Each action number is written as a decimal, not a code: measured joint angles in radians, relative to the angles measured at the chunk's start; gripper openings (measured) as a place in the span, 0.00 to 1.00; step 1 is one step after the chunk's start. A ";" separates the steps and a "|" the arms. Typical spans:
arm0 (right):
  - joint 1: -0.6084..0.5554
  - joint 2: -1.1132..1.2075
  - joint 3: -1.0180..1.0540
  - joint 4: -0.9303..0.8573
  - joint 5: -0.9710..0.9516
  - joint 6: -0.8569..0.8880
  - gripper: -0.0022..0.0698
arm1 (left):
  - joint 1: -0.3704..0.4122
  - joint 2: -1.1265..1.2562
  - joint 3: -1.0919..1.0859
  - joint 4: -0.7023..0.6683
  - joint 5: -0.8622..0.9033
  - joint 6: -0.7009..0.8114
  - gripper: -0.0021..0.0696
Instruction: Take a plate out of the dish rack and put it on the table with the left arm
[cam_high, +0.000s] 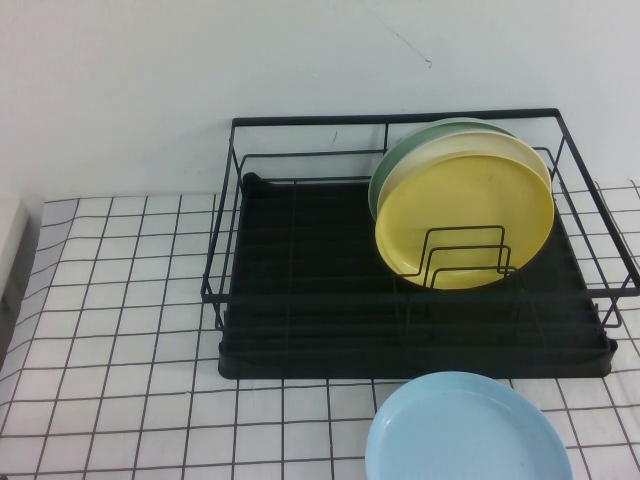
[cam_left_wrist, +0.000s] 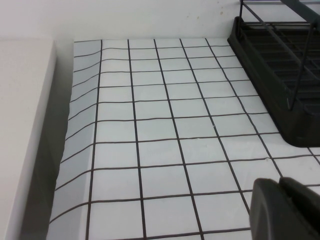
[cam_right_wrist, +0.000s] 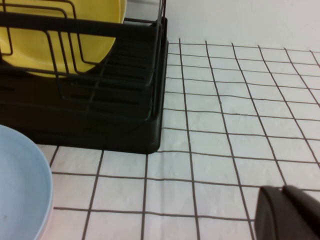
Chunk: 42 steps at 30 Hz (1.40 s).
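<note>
Our left gripper, clenched empty, sits well left of the dish rack, whose right end holds the upright yellow plate; the right gripper, jaws unreadable, waits off the rack's right side.

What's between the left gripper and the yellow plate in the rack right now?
The left gripper, shut, sits over bare table beside the dish rack. Between it and the yellow plate stand the rack's wire side and the dividers in front.

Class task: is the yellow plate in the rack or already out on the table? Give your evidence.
In the rack: the yellow plate stands on edge between the dish rack's wire dividers, leaning against the cream plate behind it.
</note>
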 joint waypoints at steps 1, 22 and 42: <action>0.000 0.000 0.000 0.000 0.000 0.000 0.03 | 0.000 0.000 0.000 0.001 0.000 0.000 0.02; 0.000 0.000 0.000 0.000 0.000 0.000 0.03 | 0.000 0.000 0.002 -0.031 -0.026 0.004 0.02; 0.000 0.000 0.000 0.000 0.000 0.000 0.03 | 0.000 0.000 0.006 -0.560 -0.206 -0.052 0.02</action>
